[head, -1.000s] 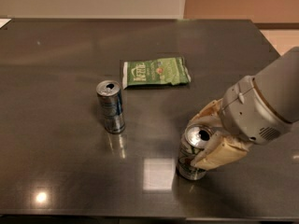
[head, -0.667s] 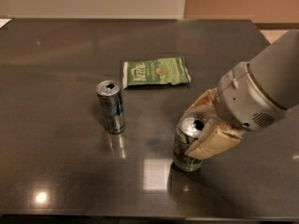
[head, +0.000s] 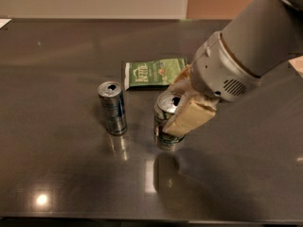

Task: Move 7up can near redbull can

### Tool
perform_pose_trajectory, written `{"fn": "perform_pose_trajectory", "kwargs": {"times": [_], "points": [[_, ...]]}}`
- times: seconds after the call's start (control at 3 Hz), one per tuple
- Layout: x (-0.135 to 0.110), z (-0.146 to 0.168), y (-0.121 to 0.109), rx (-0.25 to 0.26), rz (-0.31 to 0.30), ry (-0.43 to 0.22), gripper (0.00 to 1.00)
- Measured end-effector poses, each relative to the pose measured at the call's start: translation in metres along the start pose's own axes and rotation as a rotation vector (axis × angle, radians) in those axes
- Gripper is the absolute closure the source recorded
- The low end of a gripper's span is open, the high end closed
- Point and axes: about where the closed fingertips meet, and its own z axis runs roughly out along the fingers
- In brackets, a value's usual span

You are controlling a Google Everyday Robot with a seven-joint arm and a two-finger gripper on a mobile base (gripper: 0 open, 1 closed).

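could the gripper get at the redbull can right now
Probably not right now: the gripper is shut on the 7up can, so its fingers are occupied. The way to the redbull can looks free otherwise.

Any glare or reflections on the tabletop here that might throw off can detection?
Camera view: small bright hotspot on the table, low left in frame; pale rectangular glare patch just in front of the 7up can, which the tool grips mid-table; the redbull can mirrors faintly in the glossy top; neither can looks washed out.
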Motion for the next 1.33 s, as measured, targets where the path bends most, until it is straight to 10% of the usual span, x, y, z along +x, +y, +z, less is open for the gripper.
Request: {"fn": "perform_pose_trajectory", "kwargs": {"times": [0.67,1.33], "points": [[-0.025,0.024,-0.029,-0.021,0.012,-0.025,1.0],[-0.026,0.054,-0.039,-0.049,0.045,-0.016,0.6]]}}
